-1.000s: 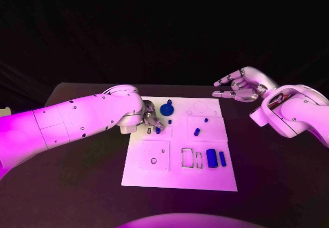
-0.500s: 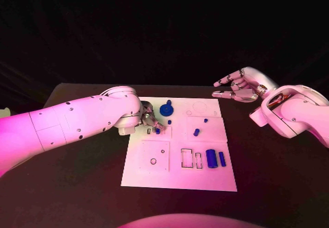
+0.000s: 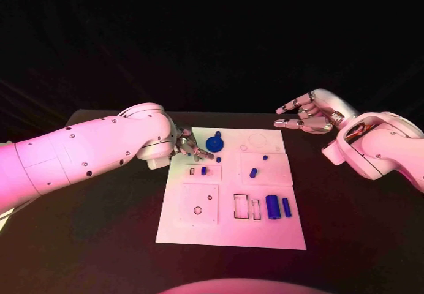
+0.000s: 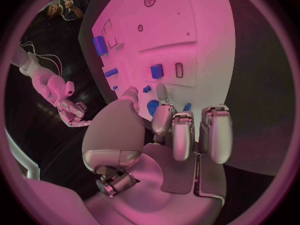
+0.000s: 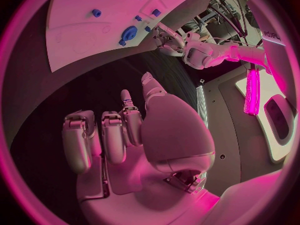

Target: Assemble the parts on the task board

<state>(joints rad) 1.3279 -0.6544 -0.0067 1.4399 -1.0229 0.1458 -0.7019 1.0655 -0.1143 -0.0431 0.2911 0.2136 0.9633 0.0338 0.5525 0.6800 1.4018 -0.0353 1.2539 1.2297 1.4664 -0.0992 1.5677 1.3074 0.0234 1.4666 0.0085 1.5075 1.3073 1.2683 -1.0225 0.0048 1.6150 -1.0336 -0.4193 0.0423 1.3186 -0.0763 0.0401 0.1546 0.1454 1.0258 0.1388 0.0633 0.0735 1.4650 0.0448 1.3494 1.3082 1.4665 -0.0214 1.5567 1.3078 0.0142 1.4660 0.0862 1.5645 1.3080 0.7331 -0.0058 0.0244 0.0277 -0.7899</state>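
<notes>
Since a second ago, my left hand point(image 3: 188, 147) has drawn back from the small blue part point(image 3: 204, 171) it was hovering on — it now sits at the task board's point(image 3: 231, 233) left edge, near the far corner, and that part stands uncovered on the board beside a small slot outline. My right hand point(image 3: 309, 113) has stayed put, raised past the board's far right corner, over the counter point(image 3: 97, 233).

Left hand: fingers point(image 4: 180, 132) curled in side by side in the left wrist view, nothing visible between them; in the head view they point toward the tiny blue peg just nearer than the gear-like disc point(image 3: 215, 142).

Right hand point(image 5: 115, 135): fingers spread and loosely bent, holding nothing, well apart from the board.

Task board — white plate in the middle of the counter. Parts on it:
- blue disc near the far edge, just beside my left fingers;
- a tiny blue peg point(image 3: 219, 157) just nearer than the disc;
- two small blue pieces in the right middle square, one at point(image 3: 253, 172), a smaller one at point(image 3: 264, 157);
- a blue cylinder point(image 3: 273, 206) and a thinner blue bar point(image 3: 286, 207) lying side by side in the near right area, next to two empty rectangular slots point(image 3: 240, 206).
</notes>
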